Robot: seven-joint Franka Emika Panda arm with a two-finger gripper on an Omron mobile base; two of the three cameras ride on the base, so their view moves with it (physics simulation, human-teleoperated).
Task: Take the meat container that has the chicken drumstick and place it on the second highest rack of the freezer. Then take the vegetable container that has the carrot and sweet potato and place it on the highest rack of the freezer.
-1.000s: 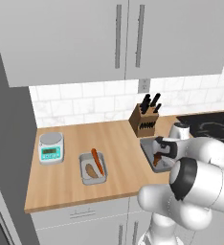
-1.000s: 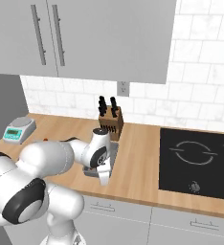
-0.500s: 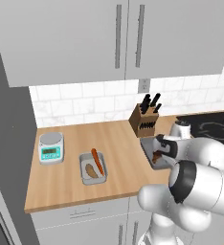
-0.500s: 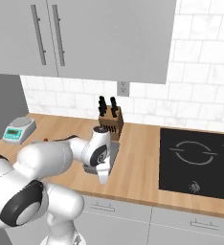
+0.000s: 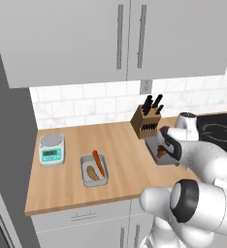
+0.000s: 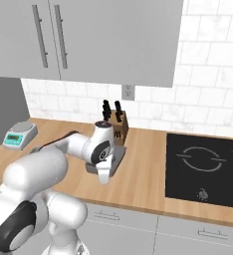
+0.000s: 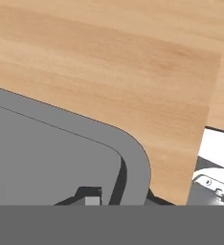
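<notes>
Grey meat container (image 5: 156,145) (flat) on counter (image 5: 115,145)

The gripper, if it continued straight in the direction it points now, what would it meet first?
Most likely the grey meat container: the gripper points down at its rim, shut on it. Past that corner lies the wooden counter; depth is hard to judge.

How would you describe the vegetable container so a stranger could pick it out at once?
Start at the wooden counter under the grey wall cabinets. Right of the kitchen scale lies the vegetable container, a shallow grey tray. It alone holds an orange carrot.
</notes>
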